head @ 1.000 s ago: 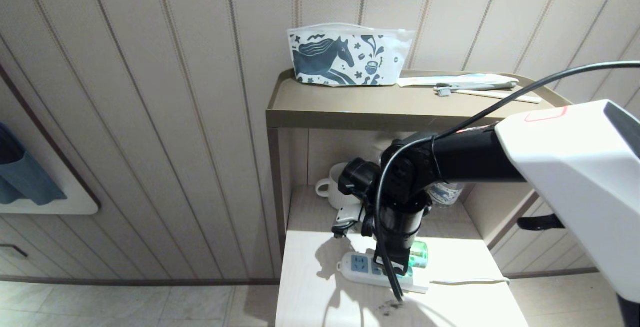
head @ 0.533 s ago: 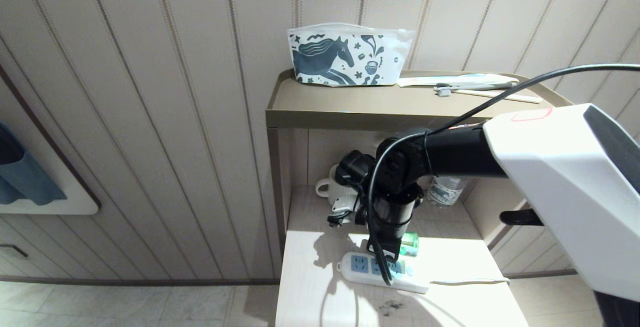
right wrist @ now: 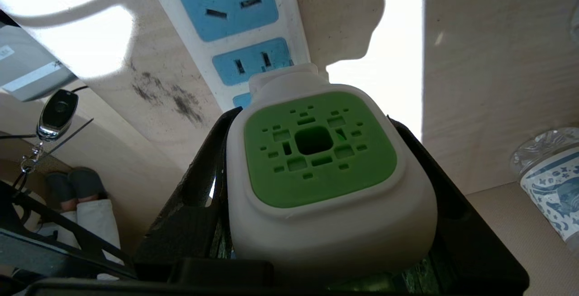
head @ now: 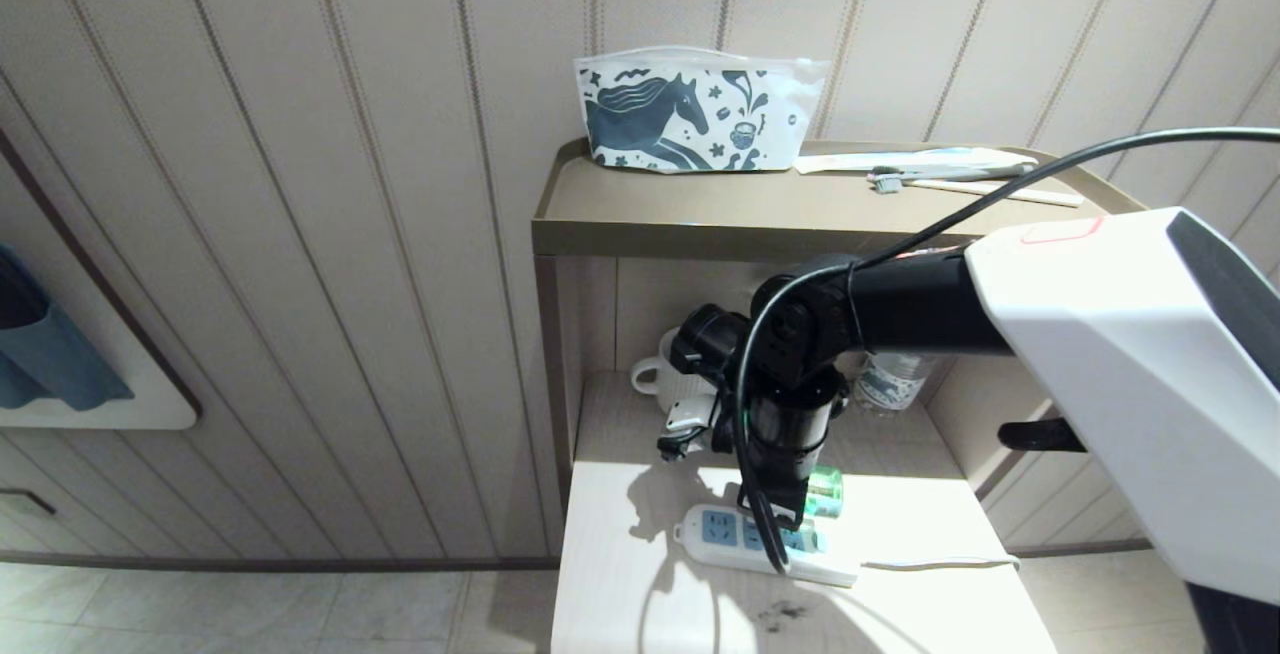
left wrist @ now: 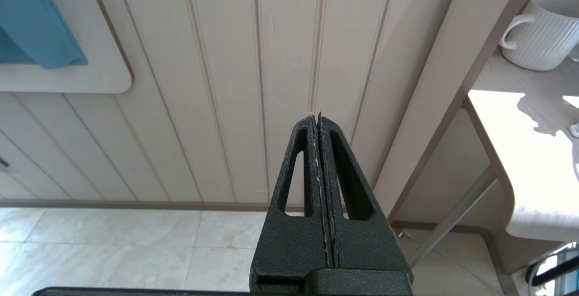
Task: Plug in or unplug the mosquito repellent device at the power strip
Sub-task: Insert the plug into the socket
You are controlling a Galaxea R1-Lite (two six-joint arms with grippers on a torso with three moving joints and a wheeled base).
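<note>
My right gripper (right wrist: pixel 312 119) is shut on the mosquito repellent device (right wrist: pixel 316 164), a white unit with a green vented patch, its black fingers (right wrist: pixel 199 187) pressing on both sides. The device hangs just over the power strip (right wrist: pixel 244 15), a white strip with light-blue socket faces; its prongs are hidden. In the head view the arm's wrist covers the gripper. Only the device's green bottle (head: pixel 825 492) shows above the power strip (head: pixel 725 534) on the pale tabletop. My left gripper (left wrist: pixel 318 117) is shut and empty, parked to the left of the cabinet and facing the panelled wall.
A white mug (head: pixel 655 374) and a water bottle (head: pixel 890 379) stand at the back of the lower shelf. A horse-print pouch (head: pixel 690 114) and a toothbrush (head: pixel 950 174) lie on the top shelf. The strip's cord (head: pixel 940 564) runs right. A person's feet (right wrist: pixel 77 187) show below.
My right arm has moved slightly back toward the shelf, keeping the device just above the strip. Almost nothing moved in the last half second.
</note>
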